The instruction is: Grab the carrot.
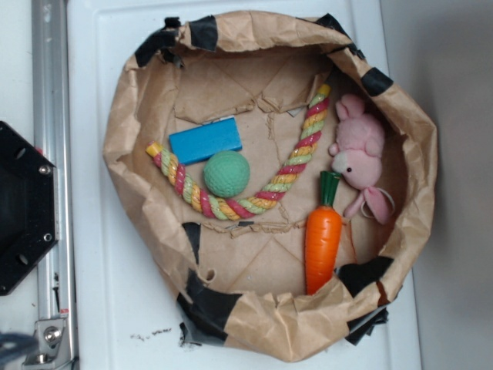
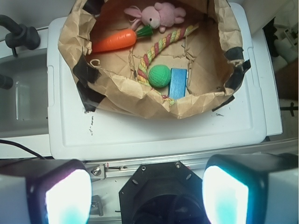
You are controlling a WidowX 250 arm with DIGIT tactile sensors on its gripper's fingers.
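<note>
**benchrat:** So where's the carrot (image 1: 322, 237) sitting? Overhead view has it lying flat on the floor of the paper bag nest (image 1: 123, 116), close under the crumpled wall, green stem pointing up at the pink bunny (image 1: 359, 154). Stem tip is just beside the bunny's face, can't tell if they actually touch.

**wx_tinker:** Yeah, and the narrow end is tucked right against the folded rim. My guess is the rolled-down walls are there to stop the toys sliding off the white lid (image 1: 100, 308) the bag sits on. Handy, but it makes that side tight for fingers.

**benchrat:** Rest of the stuff is well apart from it: rope (image 1: 231, 206) curling around the green ball (image 1: 226, 173), blue block (image 1: 205, 140) touching the ball.

**wx_tinker:** The overhead doesn't show the gripper (image 2: 145, 189) at all, only the black base plate (image 1: 23, 208) at the frame's left edge. The wrist cam does: two fingers (image 2: 60, 196) wide apart at the bottom of frame, nothing between them, hanging over the base and well short of the bag.

**benchrat:** And from the wrist cam the carrot (image 2: 114, 40) is over at the far side of the nest.

**wx_tinker:** Right, so I'd say the reach hasn't started. Pinching across the narrow middle looks safest, glossy plastic probably squirts out otherwise.
</note>
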